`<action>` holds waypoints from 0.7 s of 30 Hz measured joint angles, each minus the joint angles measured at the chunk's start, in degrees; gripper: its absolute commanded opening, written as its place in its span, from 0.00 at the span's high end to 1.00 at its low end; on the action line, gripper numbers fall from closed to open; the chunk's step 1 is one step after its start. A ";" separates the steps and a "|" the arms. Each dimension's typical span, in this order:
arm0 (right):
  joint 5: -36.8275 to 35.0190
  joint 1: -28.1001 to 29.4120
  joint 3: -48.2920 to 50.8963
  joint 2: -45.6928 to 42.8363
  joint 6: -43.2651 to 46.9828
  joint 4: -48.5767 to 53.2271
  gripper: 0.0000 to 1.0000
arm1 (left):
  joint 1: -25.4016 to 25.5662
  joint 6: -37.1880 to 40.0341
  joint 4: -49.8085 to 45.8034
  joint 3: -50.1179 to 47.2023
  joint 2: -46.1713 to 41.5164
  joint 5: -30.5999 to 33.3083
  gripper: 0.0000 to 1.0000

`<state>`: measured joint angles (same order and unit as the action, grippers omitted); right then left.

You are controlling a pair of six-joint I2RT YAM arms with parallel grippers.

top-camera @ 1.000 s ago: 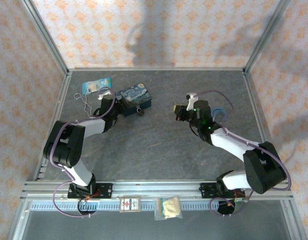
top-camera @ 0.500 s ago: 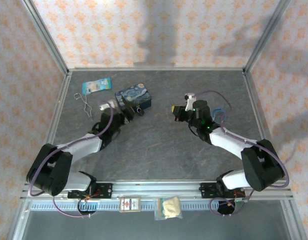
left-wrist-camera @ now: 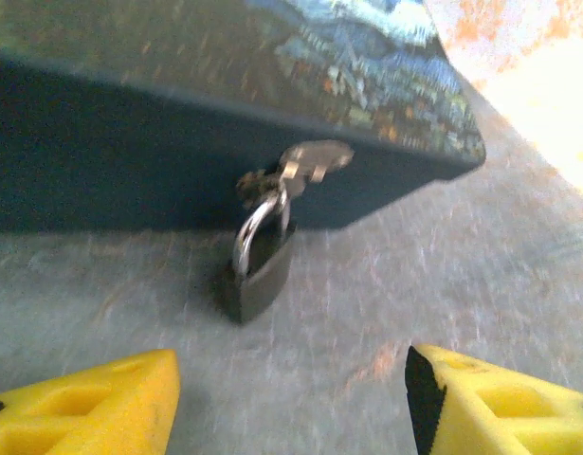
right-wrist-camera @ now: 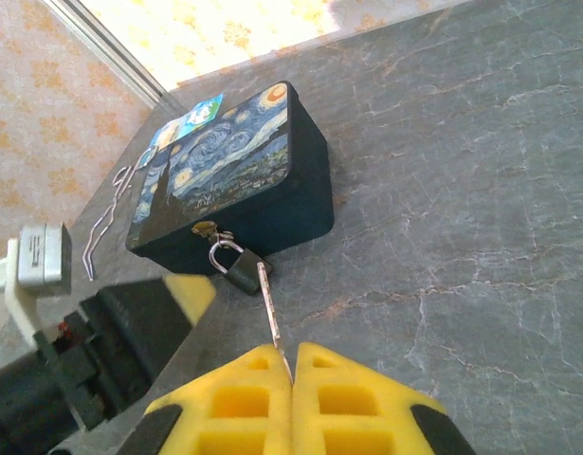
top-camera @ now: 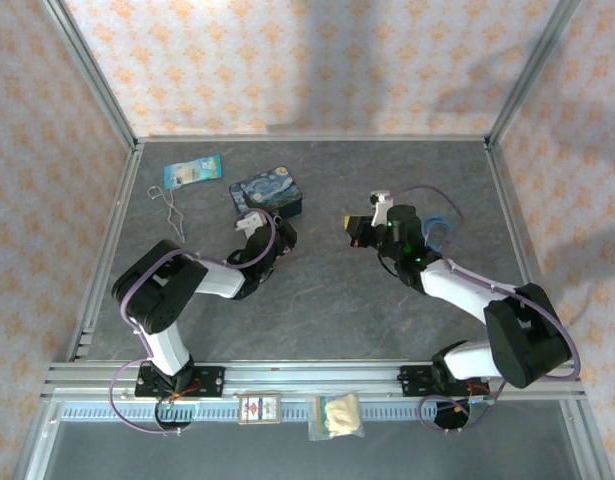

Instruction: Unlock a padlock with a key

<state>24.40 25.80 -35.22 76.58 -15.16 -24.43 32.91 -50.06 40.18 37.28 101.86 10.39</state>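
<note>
My right tool (right-wrist-camera: 293, 365) pinches the key (right-wrist-camera: 270, 318), shaft aimed at the padlock (right-wrist-camera: 240, 274), which hangs from the front wall of the blue tin (right-wrist-camera: 225, 161); my left tool (left-wrist-camera: 291, 379), jaws wide and empty, sits nearer, facing it.

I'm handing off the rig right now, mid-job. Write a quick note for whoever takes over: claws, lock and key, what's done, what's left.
Left claw: open, empty, low over the table, facing the padlock.
Right claw: shut on the key, blade aimed at the padlock, not yet in it.
Padlock: hangs on the latch of the blue tin, shackle closed, body touching the table.
Done: key picked up.
Left: probably steady the padlock with the left claw, insert the key, turn, free the shackle.
</note>
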 measured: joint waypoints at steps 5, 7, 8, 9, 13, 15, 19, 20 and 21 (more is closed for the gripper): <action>-0.37 0.00 0.22 -1.05 0.02 0.00 1.00 | 0.02 1.55 -0.02 6.27 4.90 3.30 0.36; -0.46 0.00 0.24 -1.22 0.04 0.02 1.00 | 0.02 2.08 -0.04 7.34 5.95 4.11 0.36; -0.61 0.00 0.24 -1.31 0.09 0.02 1.00 | 0.02 2.16 -0.24 7.72 6.29 4.55 0.36; -0.63 0.00 0.24 -1.33 0.17 0.02 1.00 | 0.02 2.16 -0.42 7.98 6.60 5.01 0.36; -0.87 0.00 0.24 -1.44 0.33 0.02 1.00 | 0.00 2.19 -1.92 9.18 7.80 6.25 0.36; -1.05 0.00 0.24 -1.44 0.48 0.04 1.00 | -0.02 2.21 -3.23 9.18 7.80 6.54 0.36; -1.27 0.00 0.26 -1.44 0.90 0.04 1.00 | -0.04 2.82 -5.05 8.55 7.41 6.58 0.35; -1.31 0.00 0.26 -1.44 0.92 0.04 1.00 | -0.07 3.15 -5.33 8.07 7.04 6.58 0.35; -1.38 0.00 0.26 -1.44 0.92 0.04 1.00 | -0.22 3.45 -5.55 7.61 6.64 6.51 0.35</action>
<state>23.03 25.80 -34.96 75.13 -14.24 -24.38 32.69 -46.61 34.63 44.88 108.51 16.91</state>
